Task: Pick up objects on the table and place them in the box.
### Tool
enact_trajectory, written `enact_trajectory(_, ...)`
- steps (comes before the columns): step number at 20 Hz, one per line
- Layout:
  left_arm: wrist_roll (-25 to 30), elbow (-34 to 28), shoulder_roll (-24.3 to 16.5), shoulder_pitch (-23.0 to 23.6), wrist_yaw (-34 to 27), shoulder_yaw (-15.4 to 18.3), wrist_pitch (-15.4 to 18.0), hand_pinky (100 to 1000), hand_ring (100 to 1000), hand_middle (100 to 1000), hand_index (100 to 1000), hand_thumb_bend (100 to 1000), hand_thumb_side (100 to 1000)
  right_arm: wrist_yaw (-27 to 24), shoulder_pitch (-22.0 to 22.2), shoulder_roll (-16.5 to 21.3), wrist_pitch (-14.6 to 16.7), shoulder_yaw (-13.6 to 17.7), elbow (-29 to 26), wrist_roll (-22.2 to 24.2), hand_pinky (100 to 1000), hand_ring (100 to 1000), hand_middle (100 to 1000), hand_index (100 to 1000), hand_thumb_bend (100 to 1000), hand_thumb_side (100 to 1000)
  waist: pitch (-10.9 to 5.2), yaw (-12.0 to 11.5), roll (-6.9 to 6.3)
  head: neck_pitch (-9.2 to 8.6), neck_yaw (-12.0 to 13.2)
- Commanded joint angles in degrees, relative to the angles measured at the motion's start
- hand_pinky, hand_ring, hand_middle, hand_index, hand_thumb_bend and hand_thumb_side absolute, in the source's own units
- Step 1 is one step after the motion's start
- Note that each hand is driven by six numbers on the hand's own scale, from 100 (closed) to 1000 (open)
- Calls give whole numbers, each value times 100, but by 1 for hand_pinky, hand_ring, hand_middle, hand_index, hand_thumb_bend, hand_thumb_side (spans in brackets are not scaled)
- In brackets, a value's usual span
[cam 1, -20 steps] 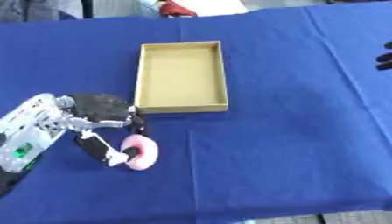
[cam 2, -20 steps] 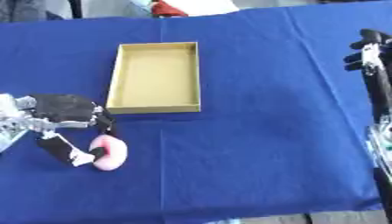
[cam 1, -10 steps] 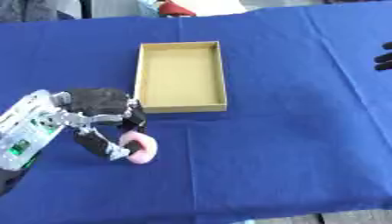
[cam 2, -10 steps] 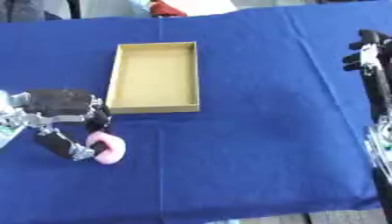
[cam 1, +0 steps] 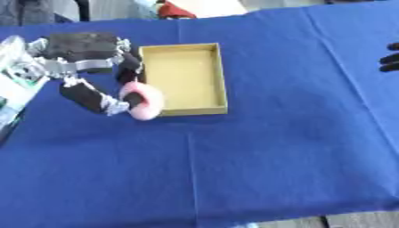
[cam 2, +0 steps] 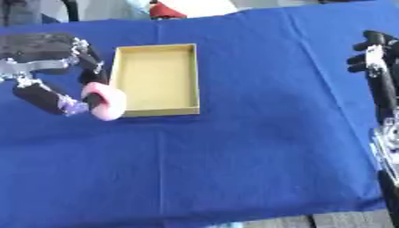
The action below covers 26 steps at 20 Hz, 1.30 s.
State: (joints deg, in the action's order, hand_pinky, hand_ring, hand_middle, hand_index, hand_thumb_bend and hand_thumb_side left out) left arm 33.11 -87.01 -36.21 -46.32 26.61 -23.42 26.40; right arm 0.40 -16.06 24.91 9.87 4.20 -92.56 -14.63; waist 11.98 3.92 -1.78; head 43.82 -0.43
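I held the pink round object with my left hand (cam 1: 86,62), fingers (cam 1: 128,67) and thumb clamped on it, beside the box (cam 1: 184,78) edge; my right hand (cam 2: 372,53) was held open in the air.

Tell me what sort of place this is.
Probably a robot test or demo bench, not a home: a table under a plain blue cloth, one open cardboard box, and a left hand holding a pink round object beside it.
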Motion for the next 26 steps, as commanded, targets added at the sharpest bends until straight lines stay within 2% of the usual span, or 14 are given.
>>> enact_trajectory(1,-311,630,210,-286,486,126,199,509,401,359,532,100,217,-41,-63,64,8,-9,-50,41,515,553,593,790,100,804,-77,28,9,12,42)
enact_trajectory(6,-993,1656,786,-634,1303,347,403,514,416,364,539,100,209,-57,-119,29,11,-75,-61,106,515,553,592,790,100,800,-38,128,26,-9,116)
enact_trajectory(11,-1766,2370,1264,-884,1957,619,393,524,427,381,546,100,202,-61,-168,-12,8,-135,-67,173,514,552,592,790,100,807,-13,235,47,-21,175)
enact_trajectory(13,-2034,2594,1410,-941,2190,703,344,547,453,410,574,100,180,-70,-182,-33,7,-155,-66,193,514,552,592,790,100,807,-5,272,59,-29,194)
enact_trajectory(14,-2132,2693,1468,-955,2306,732,319,570,480,447,615,100,167,-74,-188,-38,7,-165,-67,204,514,552,591,790,100,807,-2,287,63,-30,208)
enact_trajectory(18,-2333,2976,1629,-980,2859,812,266,624,550,520,684,100,136,-85,-200,-45,6,-178,-63,223,514,552,591,790,100,808,6,321,72,-25,231)
enact_trajectory(20,-2452,3042,1668,-968,3107,843,252,657,593,564,725,131,139,-88,-205,-48,6,-180,-61,226,515,552,591,790,100,808,10,323,74,-33,237)
enact_trajectory(22,-2566,3102,1685,-929,3249,876,228,708,658,635,795,239,285,-89,-204,-53,6,-180,-58,229,515,552,591,791,100,809,13,320,82,-33,226)
enact_trajectory(24,-2684,3104,1669,-894,3258,914,173,746,708,696,842,459,511,-89,-197,-50,4,-174,-52,226,515,552,591,791,100,808,11,319,87,-34,219)
enact_trajectory(25,-2717,3087,1654,-882,3213,932,145,747,712,703,851,487,552,-88,-193,-46,4,-168,-50,221,515,552,591,791,100,808,9,315,89,-36,217)
enact_trajectory(26,-2721,3069,1640,-872,3129,950,120,759,729,724,860,564,622,-87,-192,-45,4,-164,-49,217,515,552,591,791,100,807,6,310,89,-38,215)
